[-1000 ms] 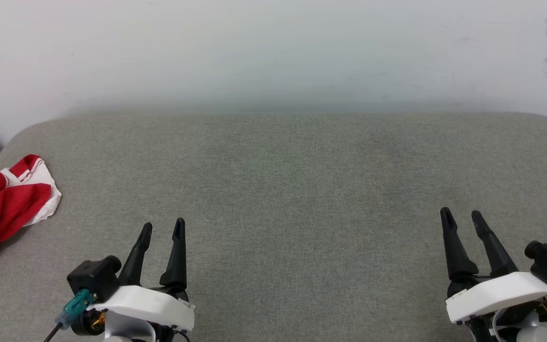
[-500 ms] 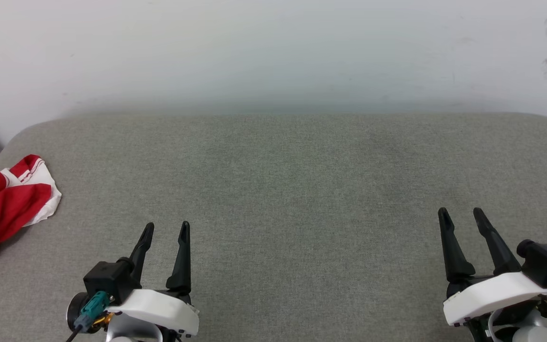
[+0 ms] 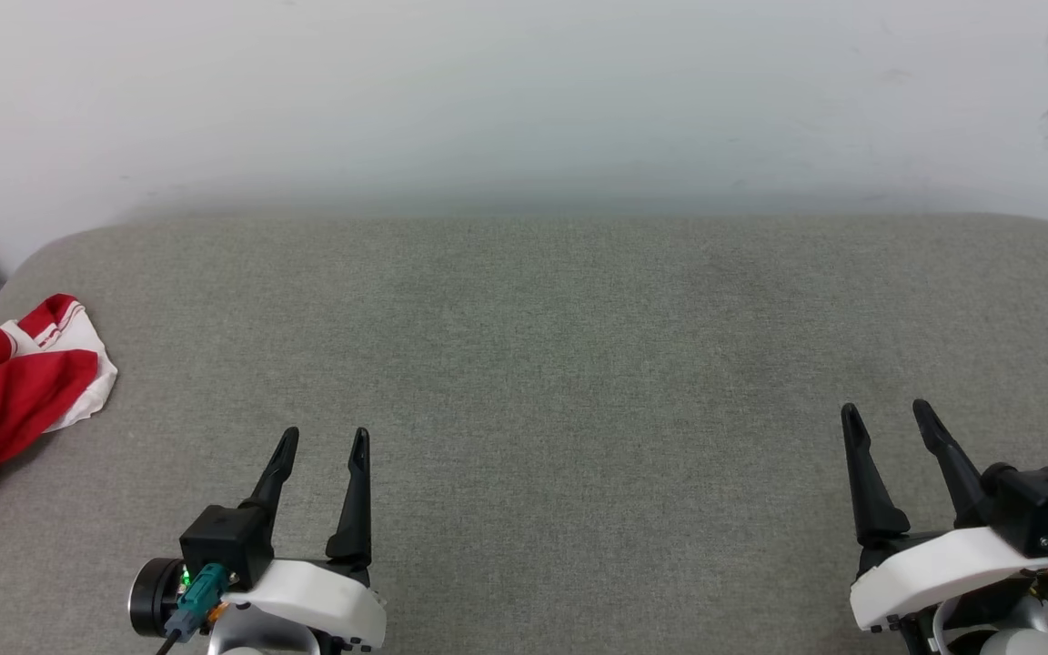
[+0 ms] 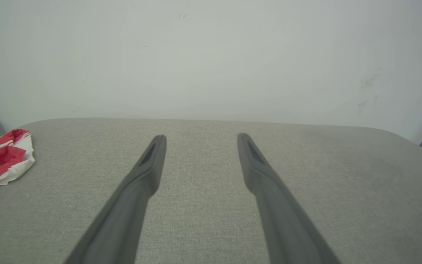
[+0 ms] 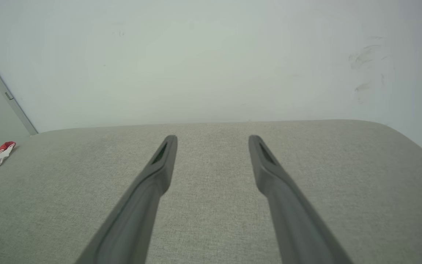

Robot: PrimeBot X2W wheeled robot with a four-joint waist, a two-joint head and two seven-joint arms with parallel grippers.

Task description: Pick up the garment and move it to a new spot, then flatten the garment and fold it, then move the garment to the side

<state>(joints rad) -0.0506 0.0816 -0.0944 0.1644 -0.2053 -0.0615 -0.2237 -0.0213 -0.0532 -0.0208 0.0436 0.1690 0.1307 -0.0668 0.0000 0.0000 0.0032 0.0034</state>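
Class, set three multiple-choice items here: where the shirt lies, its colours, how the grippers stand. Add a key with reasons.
1. Where on the grey cushion is the shirt? A left edge; B middle; C right edge.
2. The shirt's colours? A blue, yellow; B red, white; C green, black.
3. The left gripper and right gripper are: A both open; B both shut; C both gripping the shirt.
Key: 1 A, bunched at the head view's far left; 2 B, red folds, white sleeve; 3 A, fingers apart over bare cushion.
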